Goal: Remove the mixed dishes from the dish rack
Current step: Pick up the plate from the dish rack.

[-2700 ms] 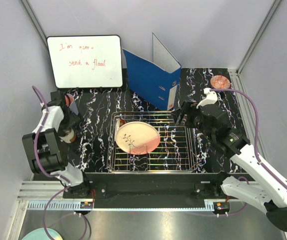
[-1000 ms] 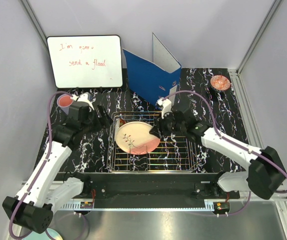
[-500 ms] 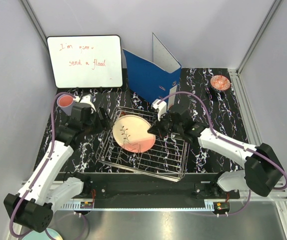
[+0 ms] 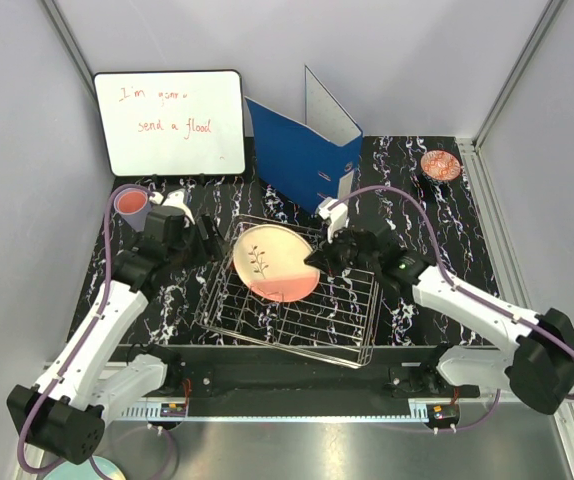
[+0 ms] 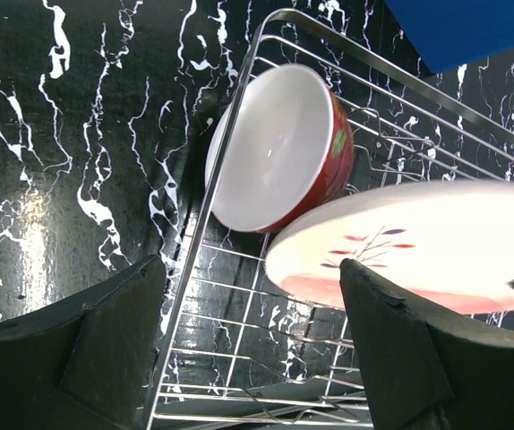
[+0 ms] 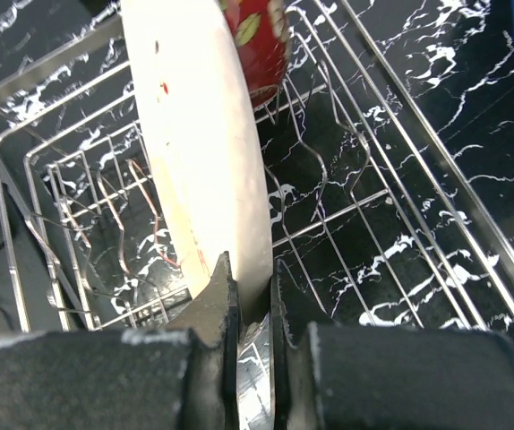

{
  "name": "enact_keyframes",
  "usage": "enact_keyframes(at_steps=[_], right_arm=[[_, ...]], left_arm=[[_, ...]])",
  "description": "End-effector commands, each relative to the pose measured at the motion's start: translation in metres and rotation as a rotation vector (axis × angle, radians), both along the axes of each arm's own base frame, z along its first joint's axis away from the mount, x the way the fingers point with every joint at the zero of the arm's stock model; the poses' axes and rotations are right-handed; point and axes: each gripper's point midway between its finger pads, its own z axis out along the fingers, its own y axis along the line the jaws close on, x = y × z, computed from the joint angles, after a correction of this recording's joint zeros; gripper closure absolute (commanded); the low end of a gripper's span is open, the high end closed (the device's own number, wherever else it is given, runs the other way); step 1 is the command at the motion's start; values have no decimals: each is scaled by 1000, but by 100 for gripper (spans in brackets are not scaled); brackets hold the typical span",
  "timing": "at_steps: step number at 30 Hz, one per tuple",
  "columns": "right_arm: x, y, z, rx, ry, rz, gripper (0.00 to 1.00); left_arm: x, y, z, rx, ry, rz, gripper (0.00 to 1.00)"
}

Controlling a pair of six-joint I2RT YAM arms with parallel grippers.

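My right gripper [image 4: 318, 260] is shut on the right rim of the cream-and-pink plate [image 4: 272, 262], which is tilted up off the dish rack [image 4: 289, 322]. In the right wrist view the plate [image 6: 201, 152] stands edge-on, pinched between the right gripper's [image 6: 252, 288] two fingers. A red bowl [image 5: 279, 148] with a white inside lies on its side in the rack's far left corner, behind the plate [image 5: 418, 244]. My left gripper [image 4: 211, 240] stands open just outside the rack's left rim [image 5: 205, 228], holding nothing. The rack sits skewed on the table.
A pink cup [image 4: 130, 204] stands at the left, beside the left arm. A small red-patterned bowl [image 4: 440, 164] sits at the back right. A blue binder [image 4: 302, 158] and a whiteboard [image 4: 170, 122] stand behind the rack.
My right gripper has shut on the plate's rim. The rack has twisted askew. The left gripper has moved, still open, to the rack's left rim.
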Motion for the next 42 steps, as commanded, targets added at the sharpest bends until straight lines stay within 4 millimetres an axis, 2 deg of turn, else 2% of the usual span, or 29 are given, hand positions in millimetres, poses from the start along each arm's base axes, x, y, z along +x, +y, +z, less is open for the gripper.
enact_keyframes(at_steps=[1, 2, 5, 8, 13, 17, 20, 25, 29, 30, 31, 32, 34, 36, 38, 42], right_arm=[[5, 4, 71, 181, -95, -52, 100], [4, 1, 67, 160, -81, -55, 100], [3, -1, 71, 166, -91, -64, 100], [2, -3, 85, 198, -114, -72, 100], [-6, -9, 132, 282, -174, -75, 100], [-15, -17, 183, 380, -217, -88, 100], [-24, -23, 207, 422, -230, -84, 100], [-32, -33, 227, 463, -239, -101, 100], [-30, -37, 241, 530, -176, -167, 100], [-28, -36, 240, 536, -155, -185, 100], [-24, -39, 242, 549, -146, -220, 100], [-22, -41, 247, 586, -108, -255, 100], [-15, -46, 247, 606, -68, -330, 100], [-10, -49, 246, 637, -12, -389, 100], [-7, -52, 247, 675, 37, -444, 100], [-4, -48, 248, 719, 119, -475, 100]], left_arm=[[6, -10, 6, -27, -39, -29, 17], [6, -10, 6, -28, -37, -31, 17], [5, -11, 6, -26, -39, -31, 18], [5, -11, 8, -25, -46, -29, 18], [7, -9, 17, -23, -75, -24, 18], [10, -10, 38, -38, -126, -27, 17], [13, -11, 49, -46, -149, -27, 17], [16, -12, 60, -54, -179, -26, 17], [13, -26, 92, -151, -292, -84, 15], [14, -31, 107, -199, -348, -97, 14], [9, -34, 121, -235, -399, -112, 12], [5, -40, 127, -273, -424, -146, 11], [-3, -44, 160, -357, -544, -173, 10], [-13, -51, 179, -429, -614, -219, 9], [-18, -59, 187, -469, -623, -267, 9], [-26, -75, 192, -575, -630, -344, 9]])
